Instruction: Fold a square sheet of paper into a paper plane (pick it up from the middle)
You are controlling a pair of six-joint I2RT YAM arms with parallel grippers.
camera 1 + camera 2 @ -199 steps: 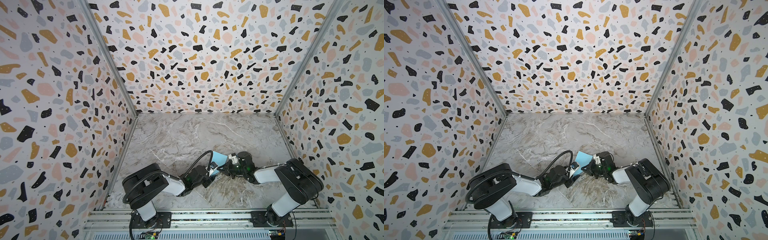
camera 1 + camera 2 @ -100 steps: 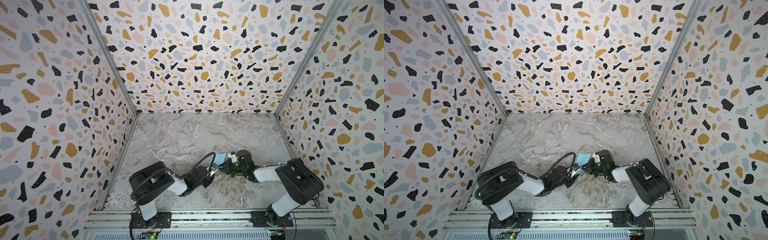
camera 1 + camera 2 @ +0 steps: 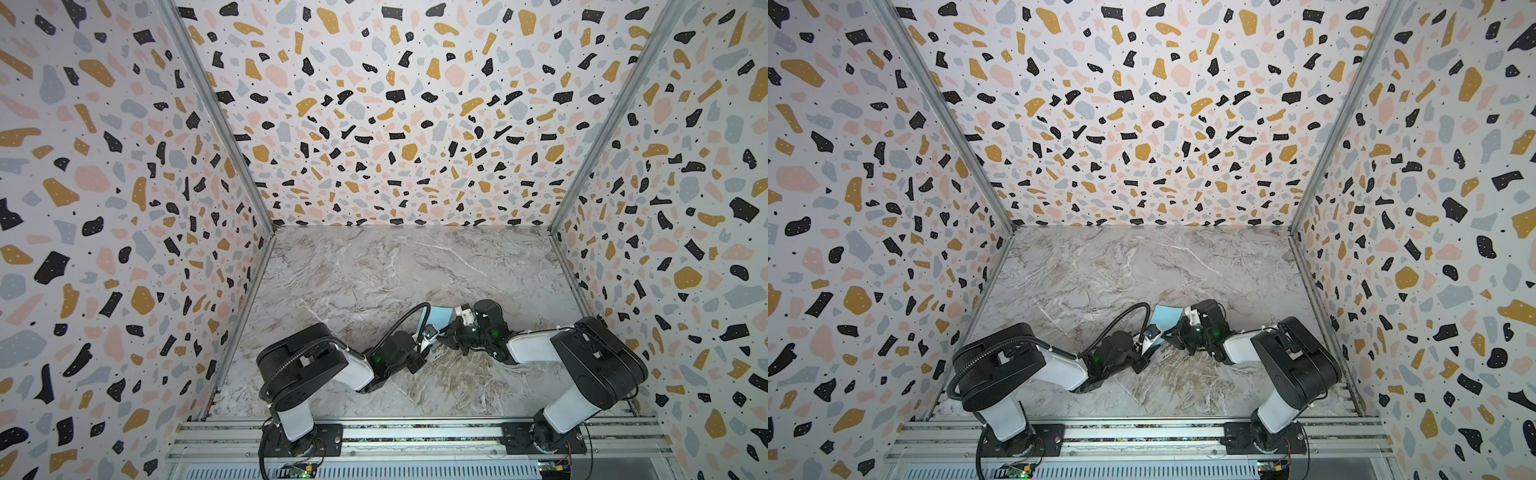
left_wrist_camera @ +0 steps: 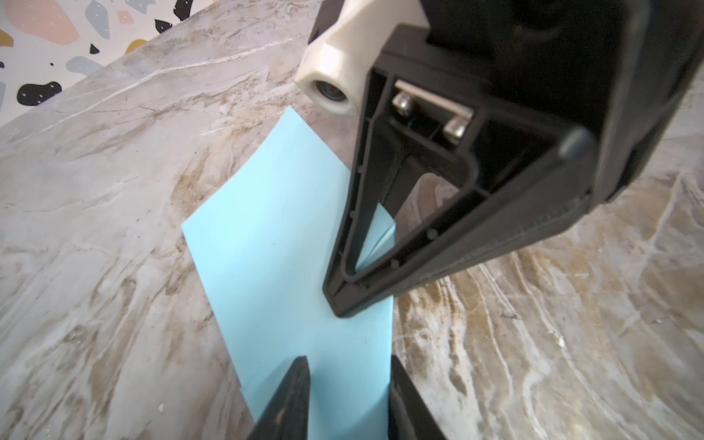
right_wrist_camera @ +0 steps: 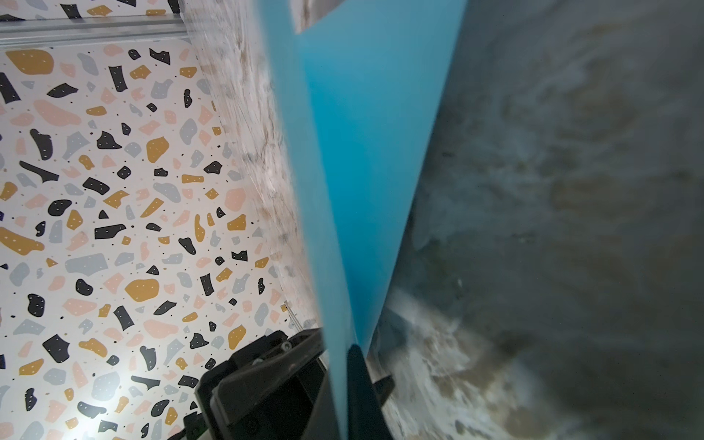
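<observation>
Low at the centre of both top views, I see the square sheet of paper (image 3: 438, 321) (image 3: 1165, 321) bowed over the marble tabletop (image 3: 374, 270). My right gripper (image 4: 339, 303) is clamped on it; my left gripper (image 4: 348, 367) straddles one edge, fingers apart.

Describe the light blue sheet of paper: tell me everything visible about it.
The square sheet of paper is thin, matte, light blue, unprinted. It is not flat: it bows in a curve, and the right wrist view shows two layers meeting in a V, so it looks partly folded. The right gripper is shut on it near one edge; the left gripper, open, straddles its other end. Its far corner seems to reach the marble table. In both top views it sits between the two grippers.
</observation>
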